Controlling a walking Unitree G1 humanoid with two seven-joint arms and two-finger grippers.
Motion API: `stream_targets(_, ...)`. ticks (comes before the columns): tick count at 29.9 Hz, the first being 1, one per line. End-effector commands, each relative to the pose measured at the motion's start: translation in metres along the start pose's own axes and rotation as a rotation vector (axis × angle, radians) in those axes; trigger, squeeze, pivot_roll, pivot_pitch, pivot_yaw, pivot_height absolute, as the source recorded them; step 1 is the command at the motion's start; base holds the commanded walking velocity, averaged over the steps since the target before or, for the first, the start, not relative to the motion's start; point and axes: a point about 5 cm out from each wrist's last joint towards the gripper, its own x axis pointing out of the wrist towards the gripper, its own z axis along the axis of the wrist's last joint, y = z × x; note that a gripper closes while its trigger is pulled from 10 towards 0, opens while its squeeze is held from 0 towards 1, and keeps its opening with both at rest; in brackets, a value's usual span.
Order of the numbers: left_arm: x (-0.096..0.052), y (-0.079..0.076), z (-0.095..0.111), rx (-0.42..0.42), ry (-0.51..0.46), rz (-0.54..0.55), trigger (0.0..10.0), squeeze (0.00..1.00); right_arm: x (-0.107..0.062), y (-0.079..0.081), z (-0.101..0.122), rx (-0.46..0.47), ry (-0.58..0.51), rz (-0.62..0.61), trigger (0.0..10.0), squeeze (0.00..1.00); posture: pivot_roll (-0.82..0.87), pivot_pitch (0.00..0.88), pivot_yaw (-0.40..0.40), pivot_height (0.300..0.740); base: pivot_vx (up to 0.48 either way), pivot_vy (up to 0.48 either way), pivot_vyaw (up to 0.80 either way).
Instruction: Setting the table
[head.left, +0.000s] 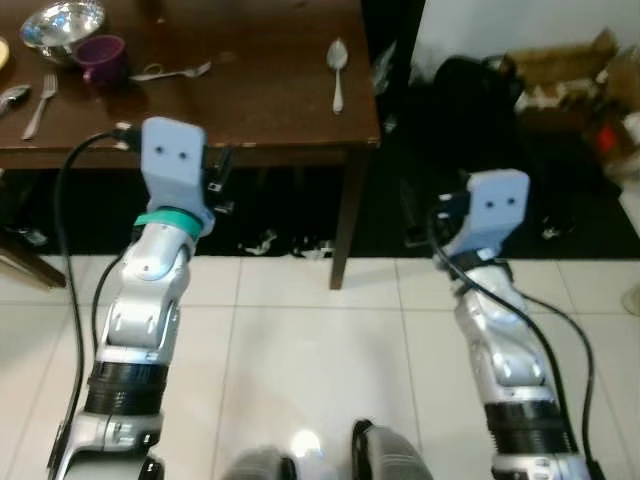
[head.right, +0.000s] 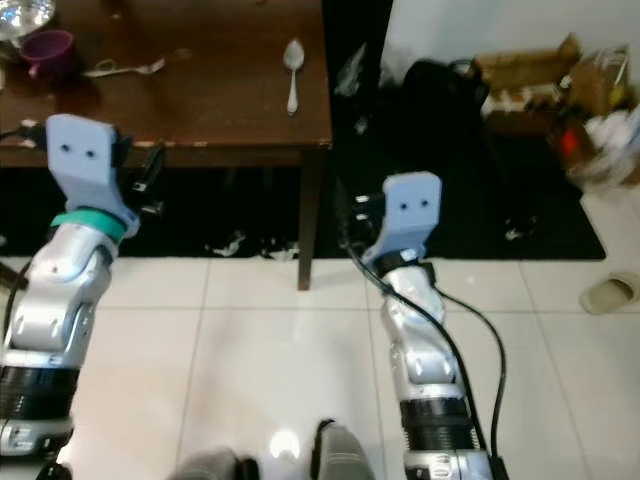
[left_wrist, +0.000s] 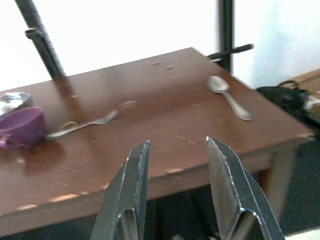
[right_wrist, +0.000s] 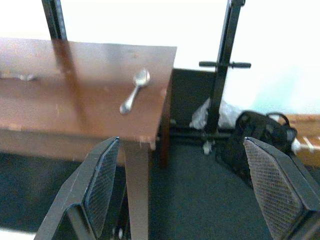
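Note:
A dark wooden table (head.left: 260, 120) stands in front of me. On it lie a spoon (head.left: 337, 70) near the right edge, a fork (head.left: 175, 72) beside a purple cup (head.left: 100, 55), a metal bowl (head.left: 65, 25), and another fork (head.left: 40, 105) at the left. My left gripper (left_wrist: 177, 145) is open and empty, held just before the table's front edge at tabletop height. My right gripper (right_wrist: 182, 145) is wide open and empty, off the table's right corner and a little higher than its top.
The table's right leg (head.left: 350, 215) stands between my arms. A black bag (head.left: 470, 80) and cardboard boxes (head.left: 565, 65) sit on a dark rug to the right. A black stand pole (right_wrist: 220, 75) rises beyond the corner. A slipper (head.right: 608, 292) lies on the white tiles.

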Motion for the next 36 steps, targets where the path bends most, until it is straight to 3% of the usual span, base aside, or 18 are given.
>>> stream_targets(1, -0.0033, 0.0050, -0.0041, 0.014, 0.016, 0.015, 10.0, 0.00, -0.0026, 0.0076, -0.0041, 0.013, 0.014, 0.019, 10.0, 0.00, -0.03, 0.129, 0.107, 0.740, 0.465, 0.000, 0.00)
stream_targets(32, -0.0027, 0.0010, -0.0041, 0.032, 0.006, -0.025, 10.0, 0.00, 0.0023, 0.0128, 0.0003, 0.002, -0.009, 0.048, 10.0, 0.00, -0.03, 0.115, 0.107, 0.740, 0.463, 0.000, 0.00)
stream_targets(36, -0.0038, -0.0020, -0.0057, 0.033, 0.019, -0.064, 10.0, 0.00, 0.0025, 0.0135, -0.0003, 0.000, 0.000, 0.056, 10.0, 0.00, -0.03, 0.111, 0.107, 0.740, 0.000, 0.000, 0.00)
